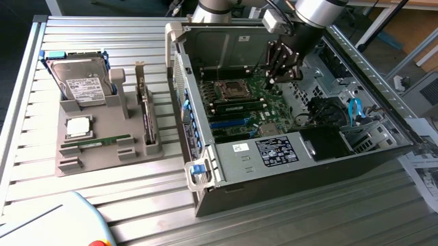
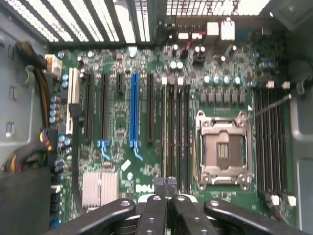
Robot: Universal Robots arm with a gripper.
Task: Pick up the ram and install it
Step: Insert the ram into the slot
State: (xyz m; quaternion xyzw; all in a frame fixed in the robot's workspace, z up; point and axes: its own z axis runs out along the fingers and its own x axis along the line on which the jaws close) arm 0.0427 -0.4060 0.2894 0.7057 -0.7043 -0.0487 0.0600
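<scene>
Presently, items as they stand:

- Ram (image 1: pixel 96 142): a thin green stick standing on its long edge in a groove of the grey holder (image 1: pixel 102 163). It is on the exterior view's left, well apart from the arm. The groove likely keeps it at a fixed, known pose so its upper long edge can be pinched.
- Holder, other contents: the silver hard drive (image 1: pixel 82 82) stands upright in a cradle and the square processor chip (image 1: pixel 79 125) sits in its own recess. One pocket per part keeps each from sliding on the slatted counter (image 1: pixel 157 197).
- Computer case (image 1: pixel 205 169): laid on its side with the panel off, so the motherboard (image 2: pixel 122 122) faces up and can be reached from above.
- Gripper (image 1: pixel 272 80): inside the case, hanging over the board. In the wrist view the fingers (image 2: pixel 155 208) are pressed together at their tips, with the gripper (image 2: pixel 165 185) poised just beside the near end of the long memory slots (image 2: pixel 178 132). No green stick is clamped between them; they grip nothing that can be made out.
- Processor socket (image 2: pixel 223 147): latch frame closed, beside the slots.
- Status, as a judgement: the gripper is lined up with the slots, while the stick in the holder is not yet lifted. A slot beside the socket is already filled.
</scene>
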